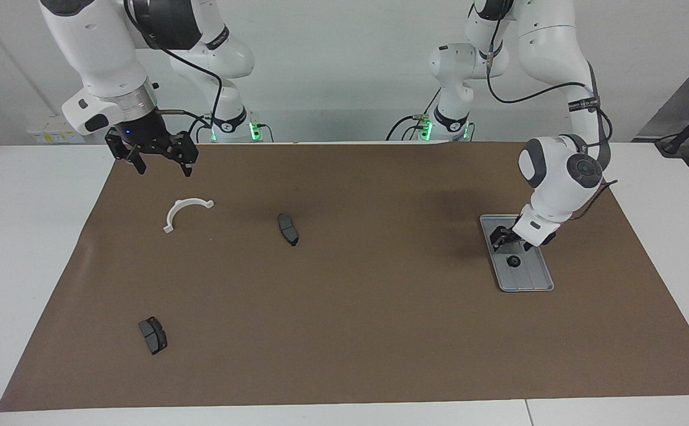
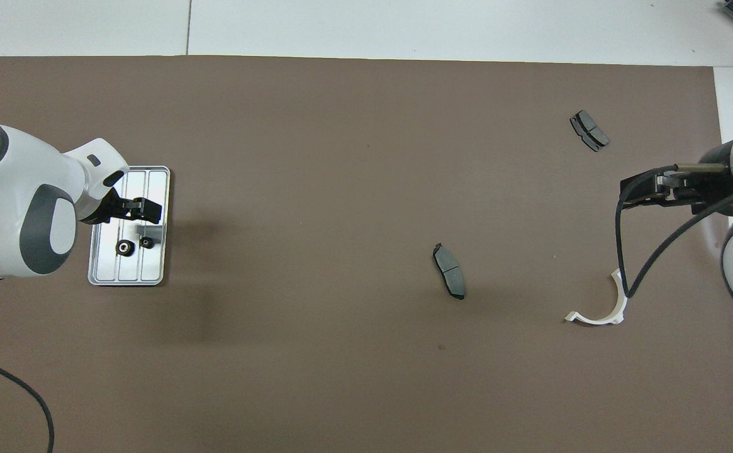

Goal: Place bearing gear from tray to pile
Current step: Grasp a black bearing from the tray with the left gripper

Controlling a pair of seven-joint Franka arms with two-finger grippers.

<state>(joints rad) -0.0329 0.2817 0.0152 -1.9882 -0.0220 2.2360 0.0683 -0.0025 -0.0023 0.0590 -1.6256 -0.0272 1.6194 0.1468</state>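
A brown paper sheet (image 1: 356, 284) covers most of a white table (image 1: 25, 248), with a plain pale wall (image 1: 332, 71) rising where the two arm bases stand. The left gripper (image 1: 501, 239) is low over the silver ridged tray (image 1: 533, 281), which lies at the left arm's end of the sheet. Its fingers clasp nothing; they sit wide apart over the tray's middle lane. In the overhead view two small black bearing gears (image 2: 125, 248) lie side by side in the tray just on the robots' side of that gripper (image 2: 146, 209); the facing view shows only one gear (image 1: 513, 261) clear of the wrist.

The right gripper (image 1: 161, 158) waits in the air with its fingers spread wide, above the sheet's edge at the right arm's end. Just under and ahead of it lies the white half-ring bracket (image 1: 186, 212). A dark grey brake pad (image 1: 288, 229) rests toward the table's middle from the bracket, and a second brake pad (image 1: 152, 335) lies well apart, much farther from the robots.
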